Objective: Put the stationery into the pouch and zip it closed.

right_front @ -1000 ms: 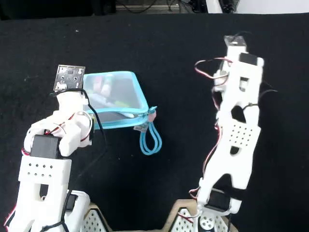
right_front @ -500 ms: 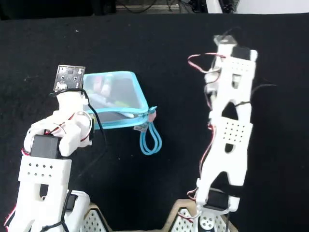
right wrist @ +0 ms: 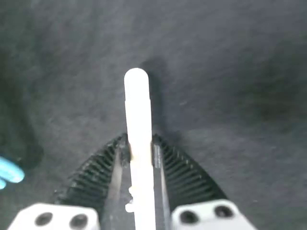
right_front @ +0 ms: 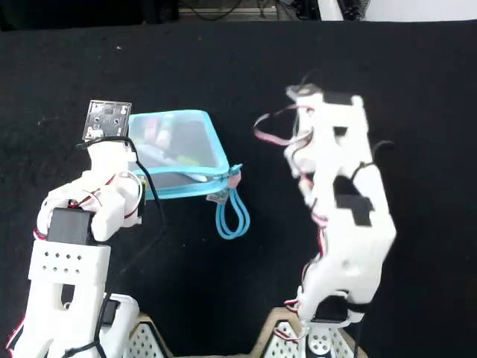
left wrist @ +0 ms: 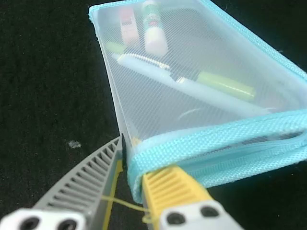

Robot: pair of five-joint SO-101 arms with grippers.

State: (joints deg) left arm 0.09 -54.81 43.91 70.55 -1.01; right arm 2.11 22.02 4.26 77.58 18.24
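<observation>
The black table [right_front: 223,60] is carrying both arms, which are rising from their bases at its near edge. The right arm [right_front: 350,224] is stretching up and bending inward over the middle of the table, its wrist tilted toward the pouch but well apart from it. The left arm [right_front: 74,246] is folding forward at the elbow, with its wrist sitting at the pouch's left end.

The pouch [right_front: 179,153] — pale blue mesh with a turquoise zip edge — is lying flat on the table in front of the left arm, zip side facing the arms. Whether the zip is open cannot be told. A blue loop strap [right_front: 232,212] is trailing from its right corner onto the table.

The left gripper [left wrist: 130,160] is pinching the pouch's corner at the end of the zip edge, grey finger on one side and yellow finger on the other, closed down on the fabric. Through the mesh a long pale blue pen, a separate green marker and a white tube with a green cap [left wrist: 154,28] are showing.

The right gripper [right wrist: 139,143] is clamping a white pen [right wrist: 136,105] — its rounded end is pointing out past the fingertips, above the table.
</observation>
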